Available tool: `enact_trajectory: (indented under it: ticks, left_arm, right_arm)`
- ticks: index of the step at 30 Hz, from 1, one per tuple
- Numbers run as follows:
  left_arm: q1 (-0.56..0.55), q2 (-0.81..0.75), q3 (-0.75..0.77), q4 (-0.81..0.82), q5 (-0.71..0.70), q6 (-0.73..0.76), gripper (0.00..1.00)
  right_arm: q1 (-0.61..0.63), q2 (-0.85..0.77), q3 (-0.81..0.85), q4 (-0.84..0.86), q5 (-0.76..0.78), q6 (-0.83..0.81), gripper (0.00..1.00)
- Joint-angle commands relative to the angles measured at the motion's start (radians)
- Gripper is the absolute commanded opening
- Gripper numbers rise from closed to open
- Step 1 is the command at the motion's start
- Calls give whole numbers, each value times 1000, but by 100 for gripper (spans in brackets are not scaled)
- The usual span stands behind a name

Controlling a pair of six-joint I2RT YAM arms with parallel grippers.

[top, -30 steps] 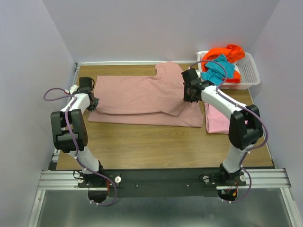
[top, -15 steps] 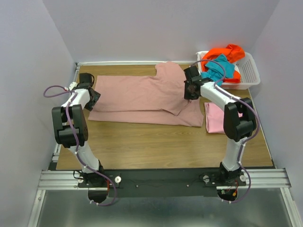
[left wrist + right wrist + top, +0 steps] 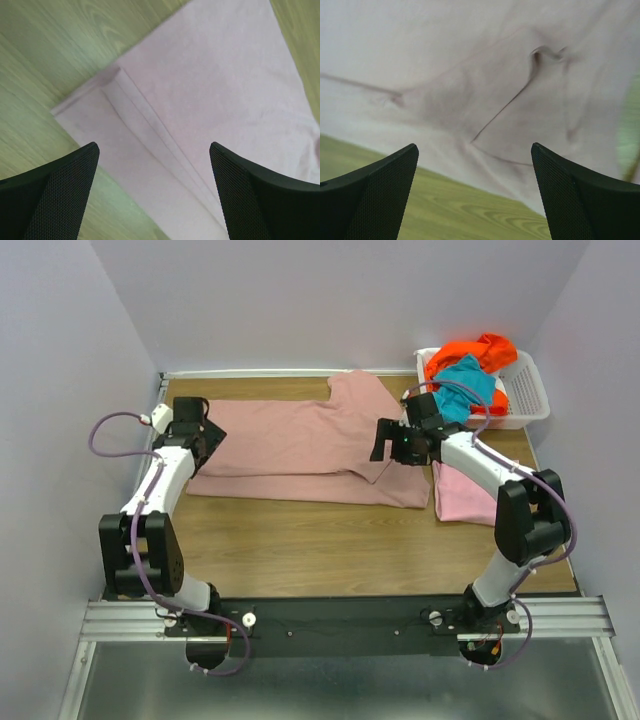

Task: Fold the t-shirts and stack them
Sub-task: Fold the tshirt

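Top external: both arm bases sit at the near edge, brown wooden table (image 3: 330, 550) ahead of them. Large dusty rose-mauve cotton t-shirt (image 3: 290, 445) lies flat across the middle-to-far part of the table, long axis left-right. It's folded over itself lengthwise: top layer sits a bit farther back, lower layer's edge shows along the near side. One short sleeve sticks out toward the far edge, right of centre. Left gripper (image 3: 205, 432) is over the shirt's left end, right gripper (image 3: 388, 443) over its right end by the sleeve fold. Smaller folded brighter light pink t-shirt (image 3: 462, 498) is on the table just right of the rose one, partly under the right arm; can't tell if the two touch. Far right corner: white slotted plastic basket (image 3: 528, 390) with an orange t-shirt (image 3: 482, 350) and a teal t-shirt (image 3: 468, 380) bunched inside, piled above the rim

Left wrist: left gripper (image 3: 154, 150) fingers spread wide, nothing between them; below is a corner of the rose shirt with doubled layer edges, wood on two sides

Right wrist: right gripper (image 3: 474, 147) also wide, holding nothing; creased rose fabric with a diagonal fold line below, strip of wood nearest the camera
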Motion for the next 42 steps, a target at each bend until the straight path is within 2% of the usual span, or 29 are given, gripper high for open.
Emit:
enact_trajectory:
  ticks: [1,5,9,12,20,27,29,30,33,35,36,38,42]
  left_arm:
    - [-107,9,-67,28,-25,52,99]
    - [-157,31,-107,54,-25,64,99]
    - [-162,37,-126,57,-37,76,99]
    - [-162,28,-136,58,-48,87,99]
    - [-162,8,-163,65,-59,98,99]
    - [-162,15,-161,65,-62,104,99]
    - [-162,12,-160,63,-65,105,99]
    - [-162,12,-161,63,-68,107,99]
    - [-162,9,-160,59,-76,107,99]
    - [-162,6,-160,49,-85,108,99]
    - [-162,5,-161,49,-89,107,99]
    - [-162,-1,-160,43,-97,105,99]
    - [-162,-11,-166,48,-99,110,99]
  right_arm:
    - [27,12,-78,98,-241,23,100]
    - [73,61,-66,125,-227,35,99]
    - [94,130,-27,123,-161,35,88]
    - [93,170,-13,120,-120,38,71]
    - [101,178,-18,103,9,31,66]
    - [116,210,0,77,50,0,54]
    - [121,218,6,73,50,-6,48]
    - [124,219,10,71,49,-5,41]
    - [127,231,23,70,50,-8,29]
    - [127,236,34,68,49,-6,17]
    - [128,237,37,65,53,-5,8]
    - [130,234,49,63,60,-5,1]
    - [134,219,78,50,80,-20,0]
